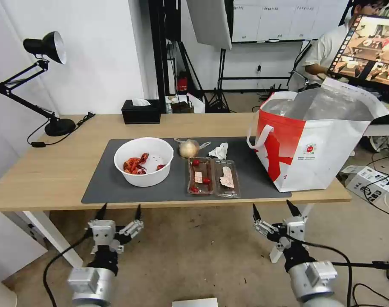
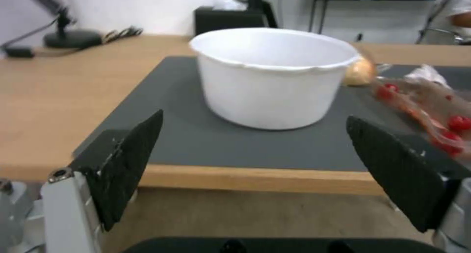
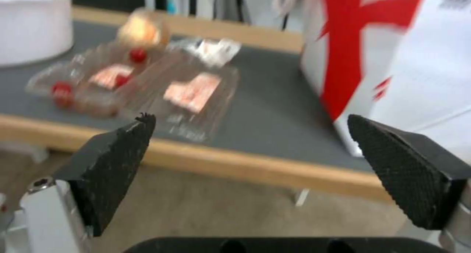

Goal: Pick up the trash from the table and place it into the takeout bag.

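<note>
Head camera looks down over the table (image 1: 41, 170); both wrist cameras (right seemingly blurred) face its near edge.

The left gripper (image 2: 252, 129) is spread wide, short of the table (image 2: 59, 98) edge. The bowl (image 2: 273, 76) stands on the mat (image 2: 206, 142) beyond and between the jaws (untouched); the tray (image 2: 432, 102) lies past the right-hand jaw.

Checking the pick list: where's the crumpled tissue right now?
In the head view, the crumpled white tissue lies on the dark grey mat, just beyond the clear tray, between the wrapped tan lump and the takeout bag.
</note>
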You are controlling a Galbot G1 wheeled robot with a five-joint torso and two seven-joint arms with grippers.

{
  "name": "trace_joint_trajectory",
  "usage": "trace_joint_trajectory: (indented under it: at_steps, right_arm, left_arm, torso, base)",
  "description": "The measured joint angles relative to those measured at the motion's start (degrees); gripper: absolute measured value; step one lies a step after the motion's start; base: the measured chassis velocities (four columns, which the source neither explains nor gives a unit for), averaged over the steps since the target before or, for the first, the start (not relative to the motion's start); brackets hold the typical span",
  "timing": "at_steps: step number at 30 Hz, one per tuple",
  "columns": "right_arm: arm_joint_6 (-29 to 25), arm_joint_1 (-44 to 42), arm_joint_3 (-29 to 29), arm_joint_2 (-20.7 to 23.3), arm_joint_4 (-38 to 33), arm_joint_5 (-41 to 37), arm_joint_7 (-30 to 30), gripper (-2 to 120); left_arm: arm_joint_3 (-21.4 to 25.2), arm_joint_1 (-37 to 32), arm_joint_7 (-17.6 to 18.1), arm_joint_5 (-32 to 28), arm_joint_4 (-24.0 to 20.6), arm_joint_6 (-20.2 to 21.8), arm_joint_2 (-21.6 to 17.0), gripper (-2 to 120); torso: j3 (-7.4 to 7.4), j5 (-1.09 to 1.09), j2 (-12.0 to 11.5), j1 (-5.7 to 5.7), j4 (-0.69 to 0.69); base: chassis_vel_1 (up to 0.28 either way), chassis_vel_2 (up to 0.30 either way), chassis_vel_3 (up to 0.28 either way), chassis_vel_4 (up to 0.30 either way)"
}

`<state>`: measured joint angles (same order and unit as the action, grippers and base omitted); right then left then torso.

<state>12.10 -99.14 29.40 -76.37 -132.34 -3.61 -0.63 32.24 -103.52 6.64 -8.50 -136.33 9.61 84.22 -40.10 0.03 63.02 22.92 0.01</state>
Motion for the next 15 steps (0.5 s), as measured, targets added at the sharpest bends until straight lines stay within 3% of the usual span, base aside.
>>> trace_joint_trajectory:
  at_steps: [2, 15]
  right_arm:
    - [-0.04, 0.20, -0.28, 0.19, 0.34, -0.13, 0.19, 100]
    - [-0.83, 0.63, -0.97, -0.07, 1.22, -0.11, 0.27, 100]
  left_arm:
    - [0.06, -0.09, 1.57, -2.15, -0.99, 1.76, -0.08, 100]
    - [-0.14, 0.07, 1.28, -2.20, -1.16, 0.16, 0.37, 100]
  torso:
    - [0.00, -0.04, 0.00, 0.00, -0.01]
    - [0.00, -0.03, 0.00, 0.00, -0.01]
  base:
    - [0.000, 0.000, 0.000, 0.000]
    - [0.000, 0.000, 0.000, 0.000]
